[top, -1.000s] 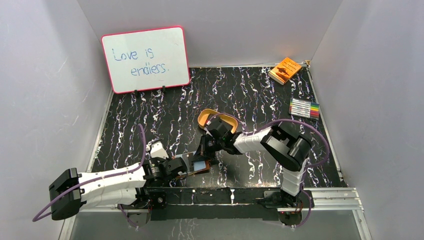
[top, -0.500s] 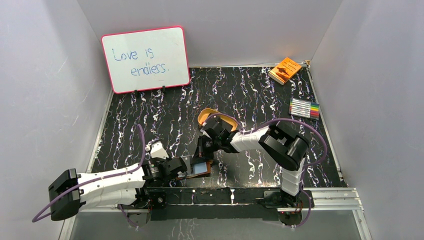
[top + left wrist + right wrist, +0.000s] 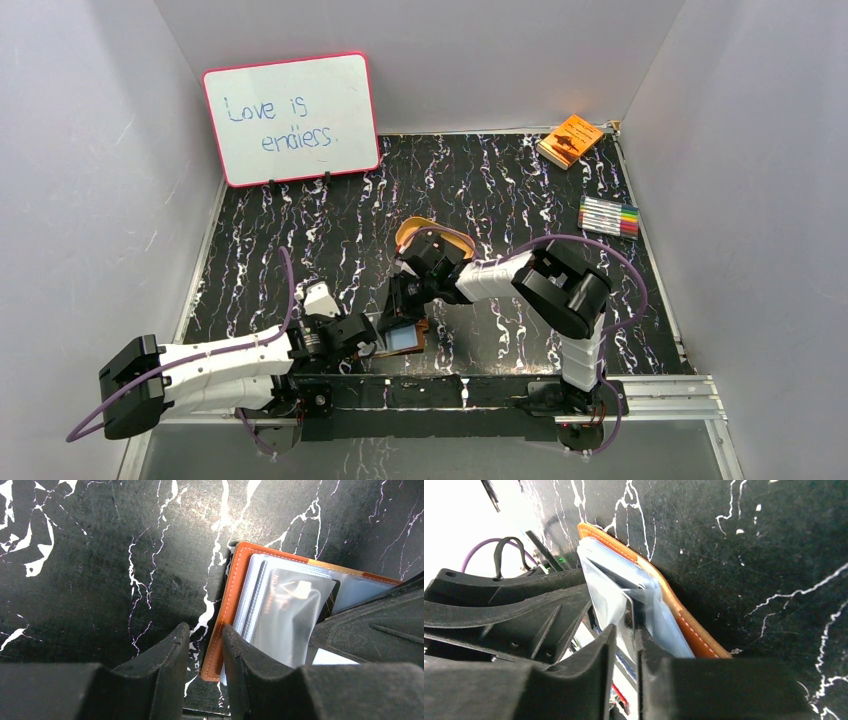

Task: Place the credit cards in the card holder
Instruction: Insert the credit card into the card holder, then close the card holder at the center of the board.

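Observation:
The card holder (image 3: 226, 615) lies open at the table's near edge, showing its reddish-brown cover and clear sleeves. The black card (image 3: 295, 610) sits inside a sleeve. The pale blue-white card (image 3: 403, 337) lies on the open holder (image 3: 395, 345). My left gripper (image 3: 205, 636) stands astride the cover's left edge, partly open. Table shows between its left finger and the leather, and its right finger lies against the sleeves. My right gripper (image 3: 624, 626) points down into the sleeves (image 3: 614, 590), its jaws a narrow slit apart with a sleeve edge at the tips.
A tan oval tray (image 3: 425, 228) sits just behind the right gripper (image 3: 405, 300). An orange booklet (image 3: 570, 140) and a pack of markers (image 3: 609, 216) lie at the far right. A whiteboard (image 3: 290, 118) leans on the back wall. Grey walls close in both sides.
The right gripper's jaws have parted slightly from shut. It has shifted a little toward the near left over the holder. The left arm has not moved.

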You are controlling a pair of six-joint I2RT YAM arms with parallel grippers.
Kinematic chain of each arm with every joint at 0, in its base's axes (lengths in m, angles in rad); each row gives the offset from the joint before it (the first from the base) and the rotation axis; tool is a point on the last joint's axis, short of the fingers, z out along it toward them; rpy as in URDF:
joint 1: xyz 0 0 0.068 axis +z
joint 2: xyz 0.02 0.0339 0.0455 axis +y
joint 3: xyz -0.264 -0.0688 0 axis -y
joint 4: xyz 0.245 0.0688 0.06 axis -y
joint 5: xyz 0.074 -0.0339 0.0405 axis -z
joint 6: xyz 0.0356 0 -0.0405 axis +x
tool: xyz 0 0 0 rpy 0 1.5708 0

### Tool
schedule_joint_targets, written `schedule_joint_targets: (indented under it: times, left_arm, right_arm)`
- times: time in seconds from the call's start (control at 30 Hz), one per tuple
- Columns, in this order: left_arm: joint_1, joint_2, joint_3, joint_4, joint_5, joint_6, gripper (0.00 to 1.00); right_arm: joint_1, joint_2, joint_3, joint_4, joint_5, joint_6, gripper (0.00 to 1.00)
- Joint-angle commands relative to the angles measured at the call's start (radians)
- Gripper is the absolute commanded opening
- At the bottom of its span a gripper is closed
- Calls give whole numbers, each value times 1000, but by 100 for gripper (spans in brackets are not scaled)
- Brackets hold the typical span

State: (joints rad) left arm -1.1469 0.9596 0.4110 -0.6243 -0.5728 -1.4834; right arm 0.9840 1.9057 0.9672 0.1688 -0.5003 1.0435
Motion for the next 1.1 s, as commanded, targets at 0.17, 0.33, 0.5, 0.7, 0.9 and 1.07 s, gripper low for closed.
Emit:
schedule_joint_targets:
  times: [0.17,0.33,0.5,0.7,0.9,1.07]
  left_arm:
    - [3,8,-33,29,55,-27,30]
    - [3,-17,-38,15,47,-38,30]
    - [3,-45,-34,-10,41,-45,30]
    - [3,-92,-23,-51,21,-49,30]
    - [3,-142,5,-109,-14,-58,38]
    - [3,-188,10,-164,-35,-88,51]
  right_arm:
    - [22,-81,24,-114,48,-47,53]
    - [22,-126,95,-304,106,-126,63]
    - [22,-206,132,-445,181,-184,66]
    - [22,-373,159,-647,407,-297,64]
    - [22,-567,17,-651,631,-454,66]
    - [22,-557,-62,-622,541,-441,71]
